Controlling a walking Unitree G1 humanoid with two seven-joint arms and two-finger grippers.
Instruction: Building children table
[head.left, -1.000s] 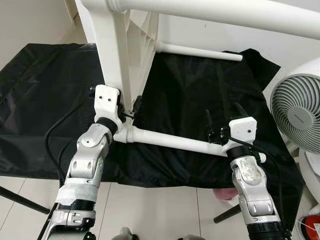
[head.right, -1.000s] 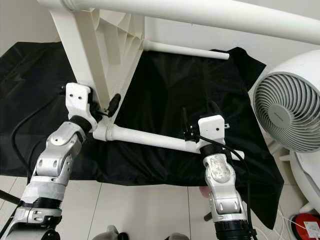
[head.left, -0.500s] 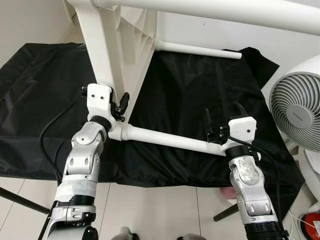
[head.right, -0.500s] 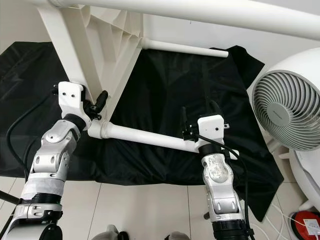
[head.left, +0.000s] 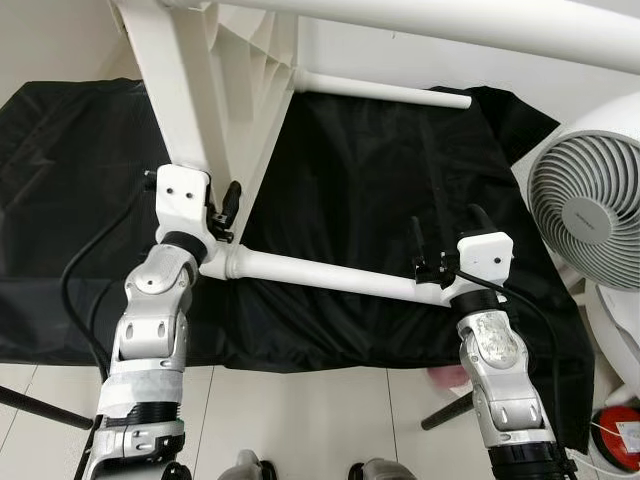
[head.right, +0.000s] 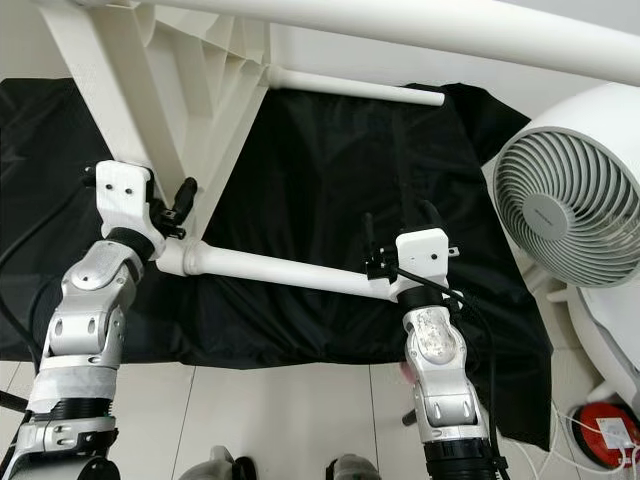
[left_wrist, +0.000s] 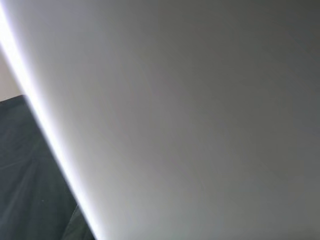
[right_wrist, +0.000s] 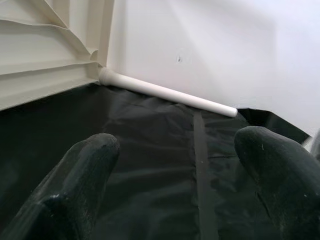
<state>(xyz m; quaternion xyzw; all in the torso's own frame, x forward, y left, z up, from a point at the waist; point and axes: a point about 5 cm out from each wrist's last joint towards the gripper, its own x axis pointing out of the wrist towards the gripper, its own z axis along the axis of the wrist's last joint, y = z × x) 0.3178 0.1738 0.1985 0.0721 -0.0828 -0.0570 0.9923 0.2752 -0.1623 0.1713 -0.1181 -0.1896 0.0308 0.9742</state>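
The white children's table stands tipped on its side, its ribbed table top (head.left: 245, 110) at the upper left. One white leg (head.left: 320, 275) runs level from the near corner toward the right. A second leg (head.left: 385, 90) lies farther back on the cloth, and a third (head.left: 450, 20) crosses overhead. My left gripper (head.left: 215, 205) is clamped on the table top's edge beside the near corner; one black finger (head.left: 232, 195) shows, and the left wrist view is pressed against the white panel (left_wrist: 190, 110). My right gripper (head.left: 447, 228) is open, its fingers pointing away above the free end of the near leg, nothing between them (right_wrist: 175, 165).
A black cloth (head.left: 400, 180) covers the work table under the children's table. A white fan (head.left: 590, 210) stands close on the right. A red object (head.left: 622, 435) lies at the bottom right. Black stand legs (head.left: 40, 405) cross the pale tiles near my feet.
My left gripper has moved to the left, taking the table's near corner and that end of the leg with it. The right gripper has stayed in place.
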